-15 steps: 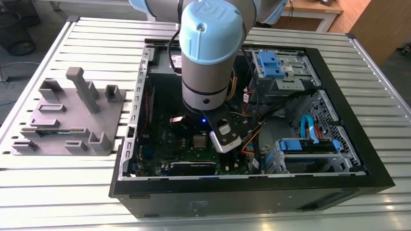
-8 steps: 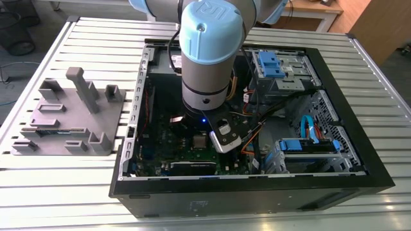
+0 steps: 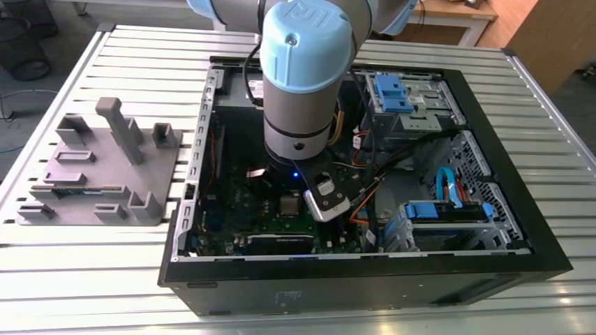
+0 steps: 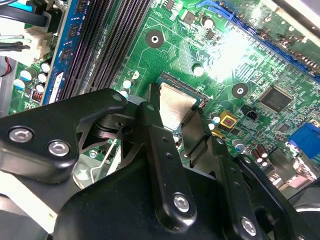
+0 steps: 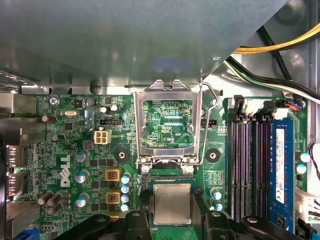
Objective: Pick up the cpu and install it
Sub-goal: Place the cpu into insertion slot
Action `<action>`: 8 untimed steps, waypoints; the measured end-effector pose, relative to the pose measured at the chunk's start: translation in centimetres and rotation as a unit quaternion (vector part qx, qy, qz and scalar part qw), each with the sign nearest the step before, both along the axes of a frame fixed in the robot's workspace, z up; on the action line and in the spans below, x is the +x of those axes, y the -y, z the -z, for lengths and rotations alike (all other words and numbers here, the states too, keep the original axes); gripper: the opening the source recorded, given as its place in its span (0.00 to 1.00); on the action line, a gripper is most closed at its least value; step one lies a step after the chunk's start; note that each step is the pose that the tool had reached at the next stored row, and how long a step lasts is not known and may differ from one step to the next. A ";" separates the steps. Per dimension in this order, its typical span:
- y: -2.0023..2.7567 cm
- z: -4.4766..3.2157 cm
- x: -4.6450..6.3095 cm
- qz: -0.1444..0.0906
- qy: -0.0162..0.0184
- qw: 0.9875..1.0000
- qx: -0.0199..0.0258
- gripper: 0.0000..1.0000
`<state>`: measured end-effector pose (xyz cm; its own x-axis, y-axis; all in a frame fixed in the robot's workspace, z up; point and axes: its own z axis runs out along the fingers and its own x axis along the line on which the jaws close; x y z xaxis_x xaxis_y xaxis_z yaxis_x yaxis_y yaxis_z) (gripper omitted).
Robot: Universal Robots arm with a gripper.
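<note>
The cpu (image 5: 172,203) is a flat silver square lying level over its socket on the green motherboard (image 5: 75,150). In the second wrist view my gripper (image 4: 176,103) has a black finger (image 4: 150,117) pressed to each side of the cpu (image 4: 175,107), shut on it. The socket's dark rim (image 4: 184,81) shows just beyond the chip. Whether the chip rests fully in the socket cannot be told. In the exterior view the arm reaches down into the open computer case (image 3: 373,269), and the small grey cpu (image 3: 290,204) sits beneath the wrist.
The silver retention frame (image 5: 167,90) stands flipped open beside the socket, its lever wire alongside. Dark memory slots (image 5: 250,165) and yellow and black cables (image 5: 280,45) lie close by. Drive bays (image 3: 400,94) with blue latches fill the case's right side. A grey fixture (image 3: 102,174) rests on the slatted table.
</note>
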<state>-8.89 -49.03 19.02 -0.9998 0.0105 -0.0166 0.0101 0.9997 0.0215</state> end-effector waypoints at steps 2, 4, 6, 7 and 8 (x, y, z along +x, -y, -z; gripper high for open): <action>0.00 0.00 0.0 0.000 0.000 1.000 0.000 0.42; 0.00 0.01 0.0 0.000 0.000 1.000 0.000 0.42; 0.00 0.01 0.0 0.000 0.000 1.000 0.000 0.42; 0.00 0.01 0.0 0.000 0.000 1.000 0.000 0.42; 0.00 0.01 0.0 0.000 0.000 1.000 0.000 0.42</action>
<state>-8.88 -49.03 19.02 -0.9998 0.0105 -0.0167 0.0101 0.9997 0.0215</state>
